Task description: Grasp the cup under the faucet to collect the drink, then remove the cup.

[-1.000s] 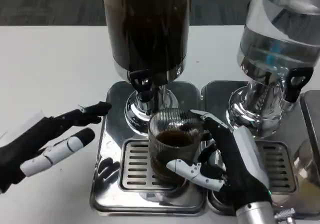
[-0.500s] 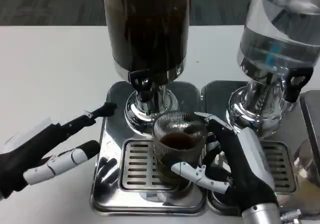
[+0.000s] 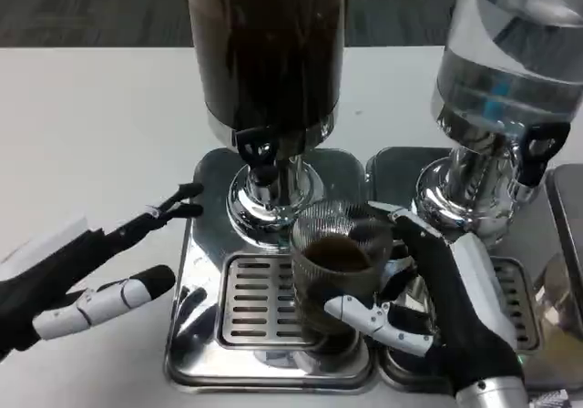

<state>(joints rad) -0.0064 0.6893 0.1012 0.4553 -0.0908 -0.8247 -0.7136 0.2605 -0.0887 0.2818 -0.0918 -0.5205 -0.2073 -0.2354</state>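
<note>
A ribbed glass cup (image 3: pixel 339 267) part-filled with dark drink stands over the drip grate (image 3: pixel 255 299), slightly right of the black faucet (image 3: pixel 258 156) of the dark drink dispenser (image 3: pixel 267 44). My right hand (image 3: pixel 446 299) grips the cup from its right side, thumb across the cup's front and fingers behind it. My left hand (image 3: pixel 82 276) hovers open over the table left of the tray, fingers pointing towards the dispenser's base.
A second dispenser (image 3: pixel 510 71) with clear liquid and its own black faucet (image 3: pixel 539 148) stands to the right on another steel tray (image 3: pixel 401 167). The steel drip tray (image 3: pixel 205 176) fills the centre. White table (image 3: pixel 91 135) lies to the left.
My right hand has carried the cup a little to the right, out from under the faucet. My left hand has opened slightly wider.
</note>
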